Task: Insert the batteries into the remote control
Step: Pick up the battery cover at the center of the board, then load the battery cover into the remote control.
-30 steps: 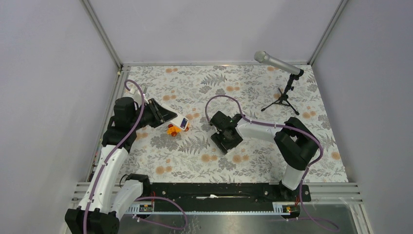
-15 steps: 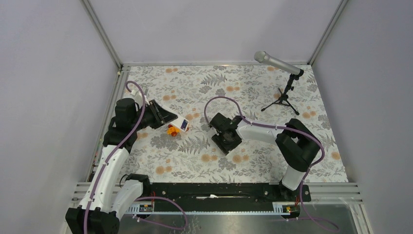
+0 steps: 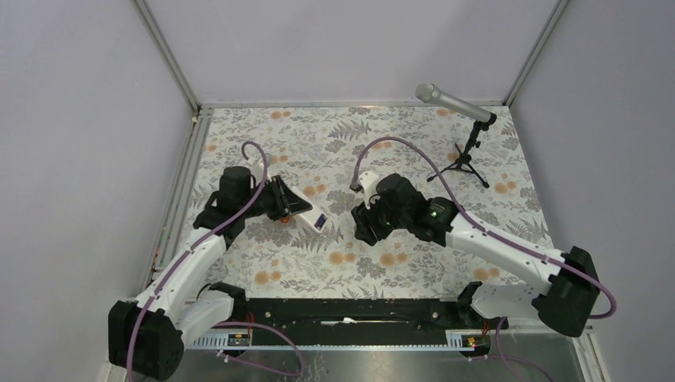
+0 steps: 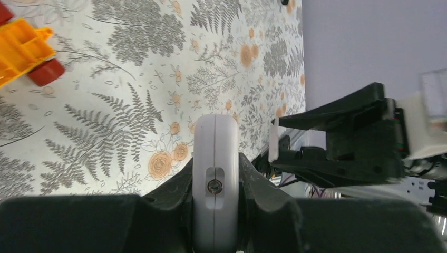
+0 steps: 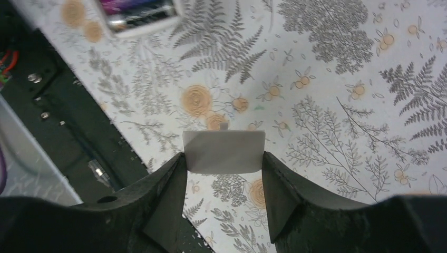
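Top external view.
OPERATOR: What changed over the last second?

TECHNICIAN: The left claw point(image 3: 296, 208) has carried the remote control point(image 3: 315, 219) rightward, toward the table centre. The handset projects forward of its fingertips. The right arm has swung its elbow down to the near right, while the right claw point(image 5: 224, 158) has risen well off the table. The two claws now face each other, near but apart.

OPERATOR: Claw states?

TECHNICIAN: Left claw: pinching the remote control across its thickness, by its broad faces. Right claw: pinching a flat white cover piece point(image 5: 224, 152) between its fingertips.

OPERATOR: Location of the batteries point(image 5: 138, 13)?

TECHNICIAN: Right wrist view shows both lying side by side in a white-rimmed recess, ahead and to the left of the right claw's tips. This is probably the handset's open bay, so loading looks done. The step judged to remain is seating the cover piece over that bay, and the new alignment appears to prepare for it.
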